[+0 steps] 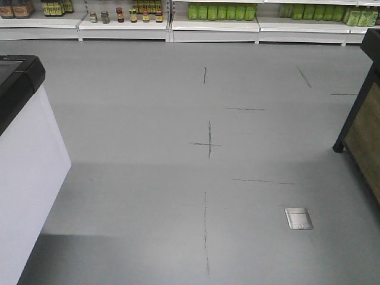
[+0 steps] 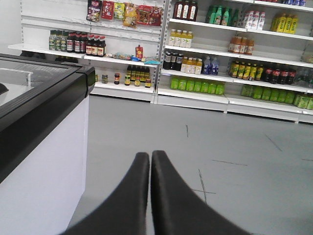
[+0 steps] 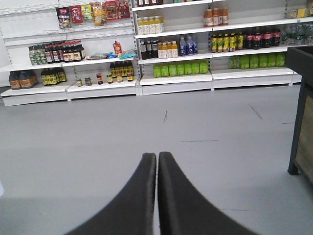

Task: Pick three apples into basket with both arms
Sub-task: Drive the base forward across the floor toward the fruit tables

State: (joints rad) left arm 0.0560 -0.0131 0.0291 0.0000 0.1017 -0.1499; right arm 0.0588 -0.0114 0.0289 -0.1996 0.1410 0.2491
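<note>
No apples and no basket show in any view; both are out of view. In the left wrist view my left gripper (image 2: 150, 154) is shut, its two black fingers pressed together with nothing between them, pointing over the grey floor toward the shelves. The right wrist view has my right gripper (image 3: 157, 155) shut the same way and holding nothing, aimed across the floor. Neither arm appears in the front view.
A white chest freezer with a black rim (image 1: 21, 148) (image 2: 44, 147) stands at the left. A dark wooden stand (image 1: 362, 130) (image 3: 301, 112) is at the right. Store shelves of bottles and jars (image 2: 195, 63) (image 3: 161, 54) (image 1: 178, 18) line the far wall. A metal floor plate (image 1: 298, 218) lies ahead.
</note>
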